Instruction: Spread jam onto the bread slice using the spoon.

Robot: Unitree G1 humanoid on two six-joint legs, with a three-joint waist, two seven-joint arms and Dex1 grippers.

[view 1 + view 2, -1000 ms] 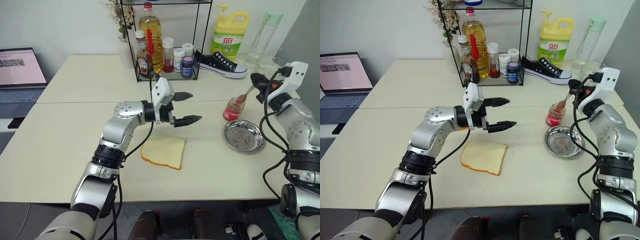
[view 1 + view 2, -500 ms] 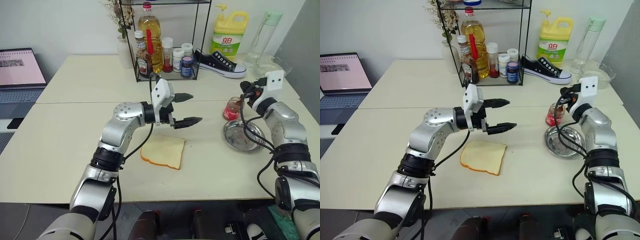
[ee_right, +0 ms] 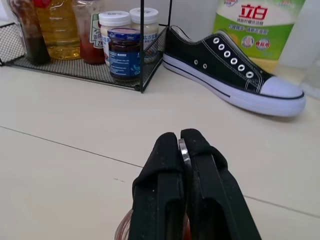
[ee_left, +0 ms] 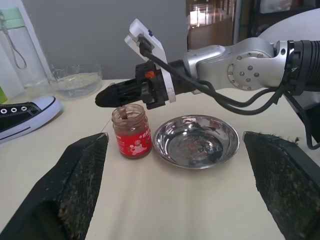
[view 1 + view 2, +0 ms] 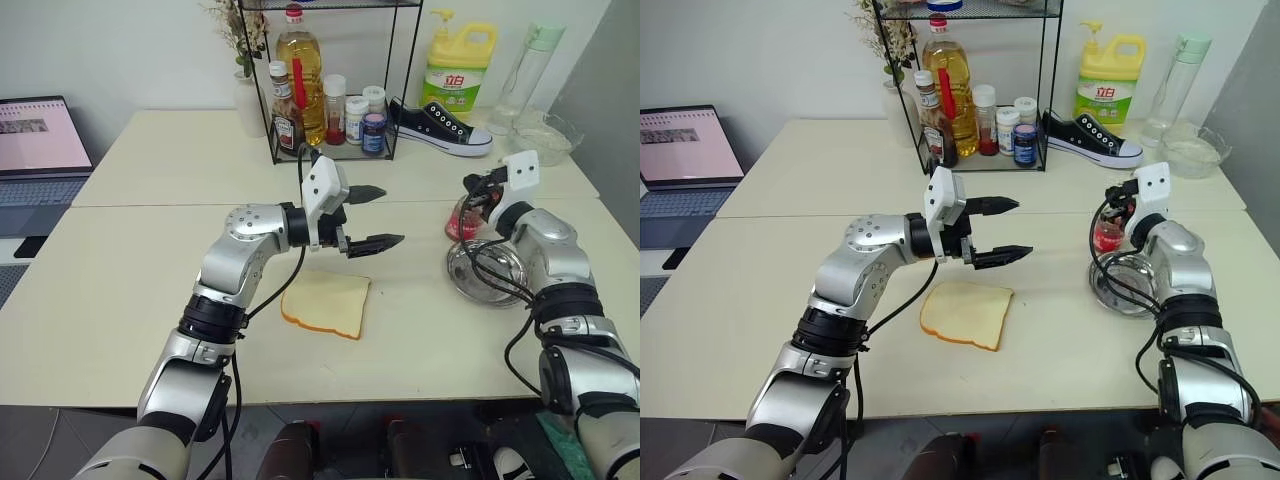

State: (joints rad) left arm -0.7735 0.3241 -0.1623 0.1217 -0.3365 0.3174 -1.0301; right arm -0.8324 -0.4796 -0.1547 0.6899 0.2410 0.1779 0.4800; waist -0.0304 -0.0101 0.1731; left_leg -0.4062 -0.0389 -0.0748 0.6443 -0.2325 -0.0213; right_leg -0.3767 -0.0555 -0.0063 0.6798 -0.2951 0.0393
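- The right gripper [image 4: 116, 95] is clamped shut on the spoon [image 3: 184, 151], whose thin metal handle shows pinched between the two black fingers in the right wrist view.
- Over the last second this gripper has come down from well above the jam jar [image 4: 132, 131] to just over its mouth, swinging from a raised, tilted pose to roughly level.
- The spoon has gone from slanting into the jar at an angle to standing nearly upright: its long axis runs up and down, bowl end down in the jam [image 4: 124, 114], handle end up in the fingers.
- I judge this to be the loading step, the spoon dipping for jam and nothing yet carried across.
- The left gripper [image 5: 372, 216] has kept its place, jaws wide apart and empty, pointing level towards the jar and hovering above the table [image 5: 150, 250].
- The bread slice [image 5: 328, 304] lies flat just below the left gripper, well apart from the jar and the steel dish [image 4: 196, 141], with no red on it yet.
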